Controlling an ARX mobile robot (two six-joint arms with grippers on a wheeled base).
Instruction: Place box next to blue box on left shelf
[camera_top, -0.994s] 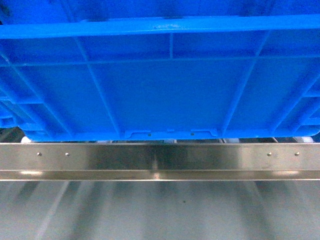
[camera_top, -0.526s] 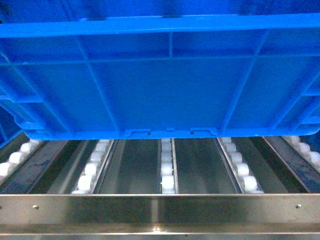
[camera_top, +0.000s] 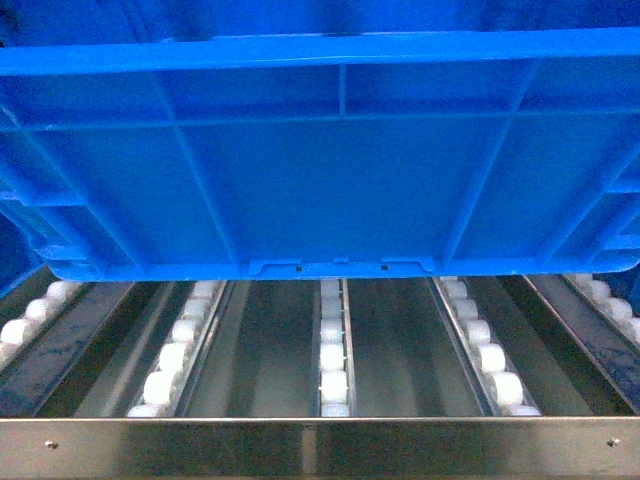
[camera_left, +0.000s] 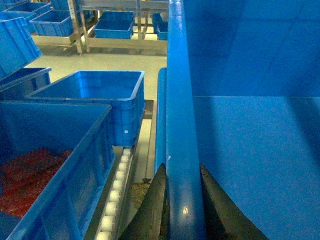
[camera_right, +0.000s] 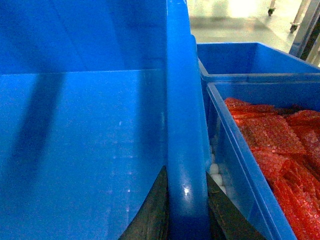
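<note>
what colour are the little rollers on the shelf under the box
White; the rollers sit in rows on the silvery left shelf, clearest in the head view.

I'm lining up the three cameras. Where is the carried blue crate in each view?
Head: crate fills the upper picture, above the rollers.
Left wrist: its rim runs up the middle.
Right wrist: its rim runs up the middle.
Shared landmark: that thick rim.

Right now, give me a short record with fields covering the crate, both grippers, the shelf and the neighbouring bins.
carried item: large bright blue ribbed plastic crate, above rollers
left gripper: shut on crate's left rim
right gripper: shut on crate's right rim
shelf: silvery metal rack with white rollers
neighbours: blue bin holding red material on right; another on left
</note>
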